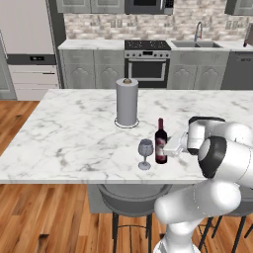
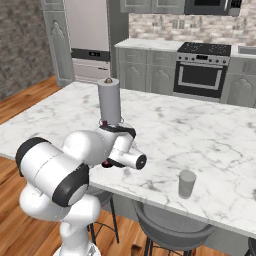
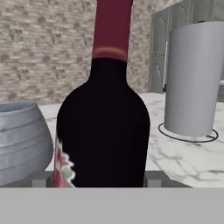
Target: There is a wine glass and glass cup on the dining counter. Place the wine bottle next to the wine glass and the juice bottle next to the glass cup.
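Note:
The wine bottle (image 1: 160, 143), dark with a red cap and pale reddish label, stands upright on the dining counter (image 1: 64, 138) near its front edge. The wine glass (image 1: 145, 150) is just to its left, a small gap apart. My gripper (image 1: 163, 148) reaches in from the right and is shut on the bottle's body. In the hand view the wine bottle (image 3: 103, 131) sits between the fingertips (image 3: 155, 178) of the gripper (image 3: 98, 179), with the wine glass (image 3: 19, 140) bowl at the left. The glass cup (image 2: 187, 183) stands alone further right along the front edge. The juice bottle is out of view.
A paper towel roll (image 1: 127, 102) on a ring stand rises behind the bottle, mid-counter. Grey round stools (image 1: 131, 197) tuck under the counter's front edge. The far half of the marble top (image 2: 200, 130) is bare. A stove and cabinets line the back wall.

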You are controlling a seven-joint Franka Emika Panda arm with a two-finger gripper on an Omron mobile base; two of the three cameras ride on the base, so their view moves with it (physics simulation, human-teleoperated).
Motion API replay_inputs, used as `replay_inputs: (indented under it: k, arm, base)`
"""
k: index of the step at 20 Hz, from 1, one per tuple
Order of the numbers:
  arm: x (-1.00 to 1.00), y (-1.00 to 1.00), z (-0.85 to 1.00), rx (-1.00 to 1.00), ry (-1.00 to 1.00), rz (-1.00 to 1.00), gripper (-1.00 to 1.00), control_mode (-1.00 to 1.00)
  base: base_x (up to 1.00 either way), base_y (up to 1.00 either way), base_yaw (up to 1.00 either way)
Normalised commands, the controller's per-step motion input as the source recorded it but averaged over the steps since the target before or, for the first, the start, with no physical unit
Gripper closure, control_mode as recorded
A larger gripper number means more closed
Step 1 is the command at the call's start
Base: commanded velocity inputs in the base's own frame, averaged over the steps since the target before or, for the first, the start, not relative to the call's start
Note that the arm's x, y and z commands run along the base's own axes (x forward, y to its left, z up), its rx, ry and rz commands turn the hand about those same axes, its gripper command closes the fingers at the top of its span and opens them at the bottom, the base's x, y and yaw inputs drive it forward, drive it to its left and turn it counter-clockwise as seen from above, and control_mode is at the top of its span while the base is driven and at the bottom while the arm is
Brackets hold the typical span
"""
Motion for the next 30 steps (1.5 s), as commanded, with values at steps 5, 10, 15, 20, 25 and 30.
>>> replay_inputs:
  k: [5, 10, 15, 20, 25, 30]
  arm:
    - [-0.17, 0.00, -0.28, 0.00, -0.02, 0.04, 1.00, -1.00]
    - [-0.20, 0.00, -0.28, 0.00, -0.06, 0.02, 1.00, -1.00]
    - [-0.19, 0.01, -0.30, 0.00, -0.05, 0.00, 1.00, -1.00]
    - [-0.03, 0.00, -0.28, 0.00, 0.00, 0.00, 1.00, -1.00]
    - [-0.02, 0.00, -0.32, 0.00, 0.00, 0.00, 1.00, -1.00]
    - [-0.01, 0.00, -0.34, -0.01, 0.00, 0.00, 1.00, -1.00]
  base:
    - [0.00, 0.00, 0.00]
    - [0.00, 0.00, 0.00]
    - [0.00, 0.00, 0.00]
    - [0.00, 0.00, 0.00]
    - [0.00, 0.00, 0.00]
    - [0.00, 0.00, 0.00]
